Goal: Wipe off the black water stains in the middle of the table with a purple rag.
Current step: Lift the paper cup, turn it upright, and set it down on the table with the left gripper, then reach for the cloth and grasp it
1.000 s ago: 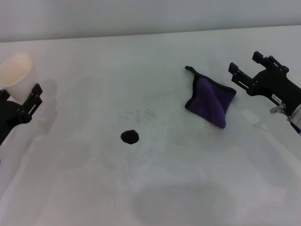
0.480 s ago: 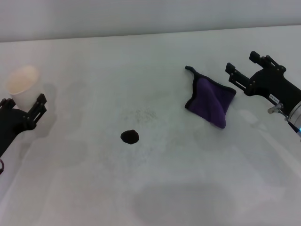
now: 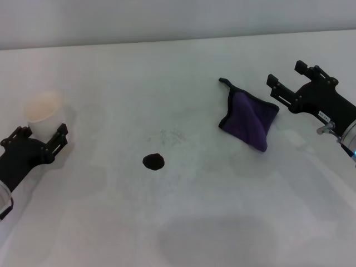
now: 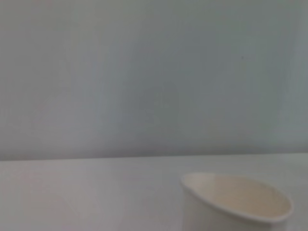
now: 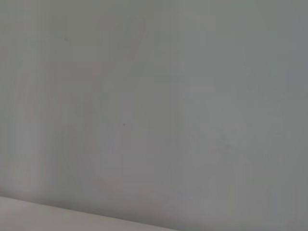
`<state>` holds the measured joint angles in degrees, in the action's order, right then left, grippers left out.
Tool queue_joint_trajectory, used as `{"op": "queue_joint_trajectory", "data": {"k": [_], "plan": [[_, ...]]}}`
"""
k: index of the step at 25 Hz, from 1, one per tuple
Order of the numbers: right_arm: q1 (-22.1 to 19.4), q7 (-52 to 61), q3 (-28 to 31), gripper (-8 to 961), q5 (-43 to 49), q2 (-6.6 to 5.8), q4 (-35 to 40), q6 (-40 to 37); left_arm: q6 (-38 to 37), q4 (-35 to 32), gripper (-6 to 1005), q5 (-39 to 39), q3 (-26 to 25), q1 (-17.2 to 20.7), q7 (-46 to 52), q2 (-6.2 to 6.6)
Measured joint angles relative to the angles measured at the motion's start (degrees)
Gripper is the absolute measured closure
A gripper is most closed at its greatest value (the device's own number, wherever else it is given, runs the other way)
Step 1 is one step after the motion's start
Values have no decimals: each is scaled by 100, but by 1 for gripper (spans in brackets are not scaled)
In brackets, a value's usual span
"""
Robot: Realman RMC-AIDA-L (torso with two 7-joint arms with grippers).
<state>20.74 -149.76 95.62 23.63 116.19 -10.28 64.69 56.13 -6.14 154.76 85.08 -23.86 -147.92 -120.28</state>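
Observation:
The purple rag (image 3: 248, 118) lies crumpled on the white table (image 3: 183, 211), right of centre, its black loop at the far corner. The black water stain (image 3: 153, 162) is a small round blot near the middle, well left of the rag. My right gripper (image 3: 285, 77) is open, just right of the rag and apart from it. My left gripper (image 3: 40, 132) is at the left edge, closed on a white paper cup (image 3: 43, 111), holding it. Neither wrist view shows the rag or the stain.
The white paper cup also shows in the left wrist view (image 4: 236, 204), close to the camera. Faint grey speckles (image 3: 169, 135) lie behind the stain. A grey wall (image 3: 178, 19) bounds the table's far edge.
My left gripper has moved down toward the table, still holding the cup, which has come down with it. My right gripper edged slightly toward the rag. Rag and stain are unmoved.

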Motion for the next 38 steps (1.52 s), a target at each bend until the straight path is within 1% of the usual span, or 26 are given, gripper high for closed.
{"op": "queue_joint_trajectory", "data": {"k": [7,18,23,28,34,36,38], "plan": [[-7,0,0,136,1,0,0,0,-87,-5,320,4,36,-13,0,4],[6,0,0,136,1,0,0,17,-53,7,172,36,83,111,15,-3],[-6,-1,0,136,1,0,0,25,86,-16,139,39,80,230,22,-5],[-18,-1,0,136,1,0,0,26,402,-17,106,45,78,436,31,-3],[-17,-3,0,136,1,0,0,36,721,-6,108,55,61,676,44,-4],[-17,-25,3,136,-17,0,0,39,993,11,108,55,70,831,55,-7],[-18,-31,9,136,-27,0,0,50,1084,19,109,55,70,869,62,-7]]}}
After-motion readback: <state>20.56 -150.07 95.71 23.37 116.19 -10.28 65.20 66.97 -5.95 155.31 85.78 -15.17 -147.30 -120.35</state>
